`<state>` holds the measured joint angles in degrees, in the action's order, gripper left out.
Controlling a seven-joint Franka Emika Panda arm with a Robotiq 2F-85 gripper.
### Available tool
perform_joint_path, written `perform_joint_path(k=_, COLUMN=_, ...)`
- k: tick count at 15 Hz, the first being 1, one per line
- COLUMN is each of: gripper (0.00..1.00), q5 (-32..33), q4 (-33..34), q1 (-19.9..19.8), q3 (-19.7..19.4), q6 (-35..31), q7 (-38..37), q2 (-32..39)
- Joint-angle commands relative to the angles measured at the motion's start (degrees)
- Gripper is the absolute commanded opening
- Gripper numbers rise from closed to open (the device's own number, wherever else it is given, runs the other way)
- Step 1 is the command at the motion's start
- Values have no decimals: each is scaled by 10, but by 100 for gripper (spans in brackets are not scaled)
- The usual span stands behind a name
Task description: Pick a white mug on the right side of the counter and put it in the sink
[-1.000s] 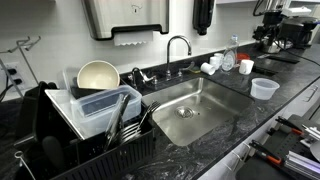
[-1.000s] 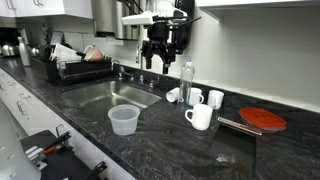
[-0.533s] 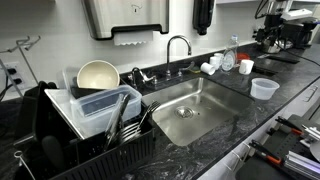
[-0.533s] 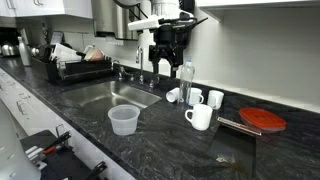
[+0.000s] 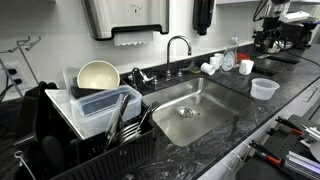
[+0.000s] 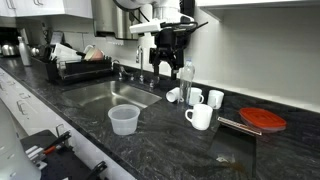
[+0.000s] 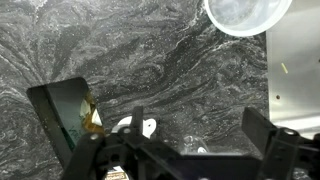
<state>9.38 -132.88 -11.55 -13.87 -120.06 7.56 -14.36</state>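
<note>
One gripper (image 6: 166, 72): fingers spread open, empty, hanging above tabletop (image 6: 180, 148).
White mug (image 6: 199, 117): upright on tabletop, outside sink (image 6: 120, 95), clear of fingers.

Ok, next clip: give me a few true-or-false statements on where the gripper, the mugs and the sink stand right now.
1. The gripper is open and holds nothing. True.
2. A white mug already lies in the sink. False: no mug is in the basin; the white mug stands on the counter beside other mugs.
3. The plastic tub stands upright on the counter, outside the sink. True.
4. The dish rack is empty. False: it holds a cream bowl and other items.
</note>
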Motion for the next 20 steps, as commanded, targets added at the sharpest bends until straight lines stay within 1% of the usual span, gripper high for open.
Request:
perform_joint_path(k=1, gripper=100, q5=-12, q4=26, q1=-3, q3=-13, q6=-22, q7=48, q2=42)
perform_joint_path(k=3, gripper=100, q5=-26, q4=37, q1=-5, q3=-24, q6=-37, q7=84, q2=68)
perform_joint_path(k=7, gripper=100, q5=-55, q4=74, q1=-10, q3=-34, q6=-25, q7=150, q2=127)
perform_joint_path(k=9, gripper=100, q5=-62, q4=99, q1=-15, q3=-33, q6=-19, q7=167, q2=156)
perform_joint_path(k=10, gripper=100, q5=-60, q4=114, q1=-18, q3=-32, q6=-13, q7=163, q2=170)
perform_joint_path(k=11, gripper=100, q5=-48, q4=70, q1=-16, q3=-28, q6=-41, q7=144, q2=135)
perform_joint_path(k=20, gripper=100, q5=-48, q4=71, q1=-17, q3=-27, q6=-40, q7=144, q2=135)
